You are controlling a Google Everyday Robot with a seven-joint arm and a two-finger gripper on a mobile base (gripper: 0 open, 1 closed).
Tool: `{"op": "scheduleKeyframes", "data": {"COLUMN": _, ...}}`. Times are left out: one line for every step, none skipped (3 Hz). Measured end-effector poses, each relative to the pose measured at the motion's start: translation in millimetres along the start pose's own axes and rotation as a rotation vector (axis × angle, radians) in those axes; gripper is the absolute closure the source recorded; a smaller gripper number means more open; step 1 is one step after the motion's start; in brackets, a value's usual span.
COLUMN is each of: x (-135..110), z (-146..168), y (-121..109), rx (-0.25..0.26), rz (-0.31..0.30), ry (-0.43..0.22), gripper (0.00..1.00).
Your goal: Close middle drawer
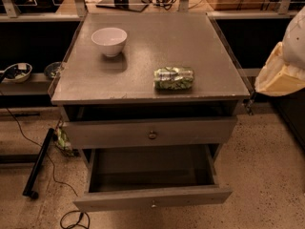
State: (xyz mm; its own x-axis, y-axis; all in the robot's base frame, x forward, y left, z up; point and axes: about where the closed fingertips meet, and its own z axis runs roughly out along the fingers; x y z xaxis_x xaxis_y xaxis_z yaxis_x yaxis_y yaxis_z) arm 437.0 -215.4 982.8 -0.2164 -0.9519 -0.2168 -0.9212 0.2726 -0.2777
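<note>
The grey cabinet (157, 51) stands in the middle of the camera view. The middle drawer (152, 197) is pulled far out, its empty deep box showing, with a small knob (153, 204) on its low front panel. Above it the top drawer (109, 132) with a round knob (152, 135) stands slightly out, with a dark gap under the cabinet top. The lowest drawer is hidden under the open one. My gripper (281, 73) shows as a white and cream shape at the right edge, level with the cabinet top, well right of and above the open drawer.
A white bowl (109, 40) and a green-and-white packet (174, 78) lie on the cabinet top. Low shelves with bowls (16, 72) run to the left. A black bar (39, 163) and cables (71, 218) lie on the speckled floor on the left.
</note>
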Motion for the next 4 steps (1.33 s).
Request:
{"op": "scheduleKeyframes", "data": {"x": 8, "z": 8, "y": 17, "rx": 0.009, "rz": 0.037, "ry": -0.037, "gripper": 1.00}}
{"op": "scheduleKeyframes", "data": {"x": 26, "z": 35, "y": 39, "rx": 0.002, "rz": 0.101, "ry": -0.047, "gripper": 1.00}}
{"op": "scheduleKeyframes", "data": {"x": 41, "z": 76, "y": 55, "rx": -0.030, "rz": 0.155, "ry": -0.050, "gripper": 1.00}}
{"op": "scheduleKeyframes", "data": {"x": 53, "z": 119, "y": 63, "rx": -0.068, "rz": 0.192, "ry": -0.044, "gripper": 1.00}}
